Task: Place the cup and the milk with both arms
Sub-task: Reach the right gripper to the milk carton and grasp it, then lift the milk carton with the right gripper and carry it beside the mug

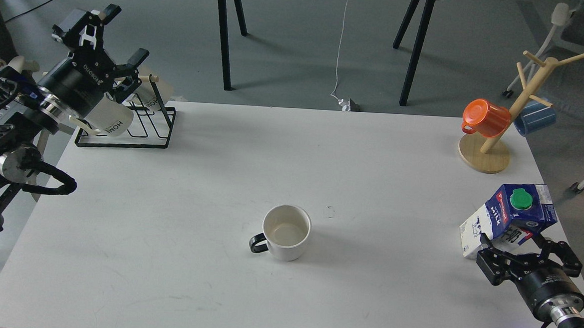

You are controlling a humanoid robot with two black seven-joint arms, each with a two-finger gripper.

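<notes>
The cup [286, 232] stands upright on the white table [191, 278], a little forward of the middle, its cream inside showing and its black loop handle [258, 243] turned toward the robot's left. Nothing touches it; both arms are well apart from it.

Far over at the robot's right edge of the table, the milk [509, 220] stands upright, its green cap [521, 198] facing up and toward the viewer, the red label and cow picture showing on the side. The right gripper [530, 251] comes up from the near right corner with its black fingers spread to either side of the carton's lower end; they seem to be right against it, though whether they actually clamp it I cannot tell.

The left gripper [121, 37] is raised at the far left corner, its two fingers held apart with nothing between them, hanging over a black wire rack [144, 131] that carries white mugs lettered "HOME" [109, 119].

At the far right corner a wooden mug tree [503, 130] stands on its round base, with an orange cup [485, 117] hung on one peg and a blue cup [535, 118] behind it
</notes>
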